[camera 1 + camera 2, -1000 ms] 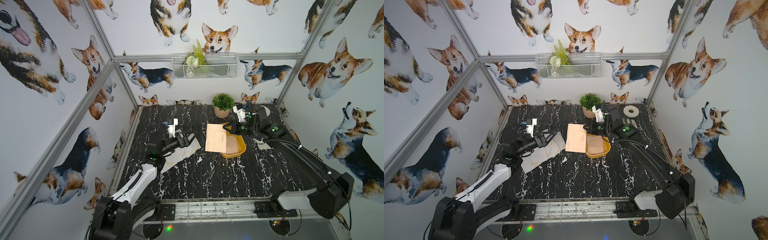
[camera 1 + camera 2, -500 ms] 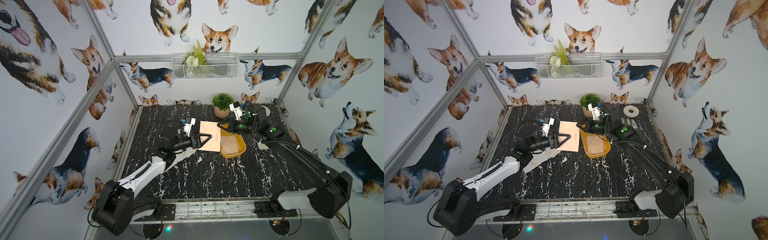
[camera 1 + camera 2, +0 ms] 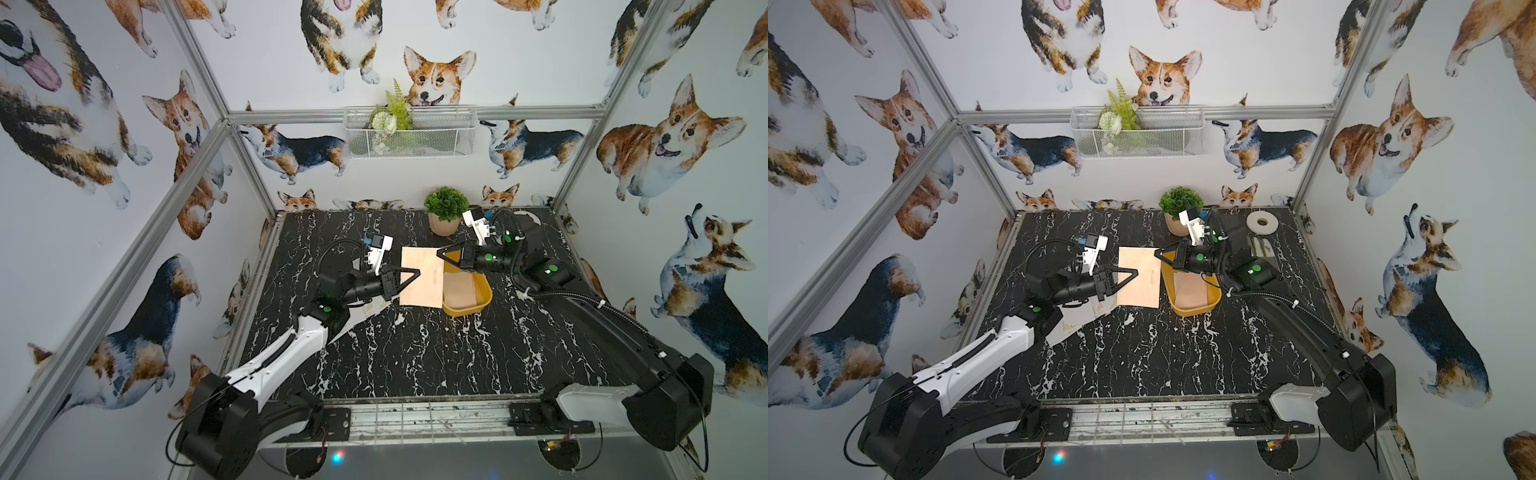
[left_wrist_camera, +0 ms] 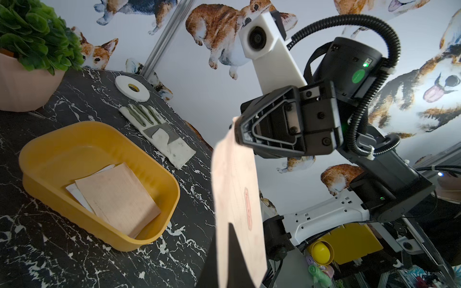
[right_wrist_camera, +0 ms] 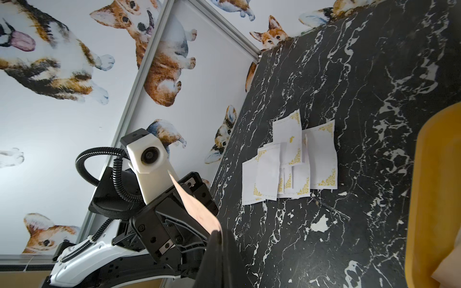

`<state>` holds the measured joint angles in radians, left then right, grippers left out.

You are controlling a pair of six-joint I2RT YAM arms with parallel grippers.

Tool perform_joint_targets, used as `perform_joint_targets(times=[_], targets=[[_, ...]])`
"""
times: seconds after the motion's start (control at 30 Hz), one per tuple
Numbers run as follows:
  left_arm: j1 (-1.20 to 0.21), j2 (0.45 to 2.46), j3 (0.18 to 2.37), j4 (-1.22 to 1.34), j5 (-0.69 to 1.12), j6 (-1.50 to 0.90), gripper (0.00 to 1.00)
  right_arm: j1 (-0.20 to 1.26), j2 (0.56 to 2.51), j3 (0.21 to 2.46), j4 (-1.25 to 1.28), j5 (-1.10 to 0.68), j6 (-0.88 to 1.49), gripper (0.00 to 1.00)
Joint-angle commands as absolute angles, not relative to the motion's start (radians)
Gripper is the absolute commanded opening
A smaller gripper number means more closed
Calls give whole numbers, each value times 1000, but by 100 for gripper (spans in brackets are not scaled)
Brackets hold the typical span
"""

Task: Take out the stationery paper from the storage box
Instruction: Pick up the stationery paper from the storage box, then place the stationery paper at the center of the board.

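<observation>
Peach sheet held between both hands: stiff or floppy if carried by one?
Probably light and floppy: the peach sheet looks paper-thin in the left wrist view. Pinched by left hand and right hand, it spans flat; from one edge it would likely droop.

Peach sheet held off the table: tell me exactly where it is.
In a top view the peach sheet hangs over the table, just left of the storage box, pinched between the left gripper and the right gripper.
</observation>
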<state>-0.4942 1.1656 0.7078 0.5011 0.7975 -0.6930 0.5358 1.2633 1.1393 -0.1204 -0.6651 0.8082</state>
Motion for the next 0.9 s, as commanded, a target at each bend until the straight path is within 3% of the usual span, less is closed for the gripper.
perform_joint_targets(times=[0.0,0.07,0.1,0.2,0.3,0.57,0.77,0.87], targets=[[-492,1147,717,486,834,-669,0,523,1258,1127,15,-755,870,0],[-492,1140,719,473,840,-662,0,518,1253,1126,2,-751,862,0],[-492,1135,720,456,833,-655,0,516,1250,1127,-7,-743,858,5],[-492,1120,726,406,822,-627,0,506,1227,1130,-78,-682,825,44],[-487,1088,743,286,763,-562,0,500,1193,1134,-157,-618,765,58],[-338,1030,771,-31,491,-528,0,500,1190,1116,-272,-563,692,62],[-94,1075,678,40,530,-675,0,500,1227,1085,-298,-529,661,62],[-58,1125,648,47,505,-695,0,500,1259,1093,-387,-413,606,62]])
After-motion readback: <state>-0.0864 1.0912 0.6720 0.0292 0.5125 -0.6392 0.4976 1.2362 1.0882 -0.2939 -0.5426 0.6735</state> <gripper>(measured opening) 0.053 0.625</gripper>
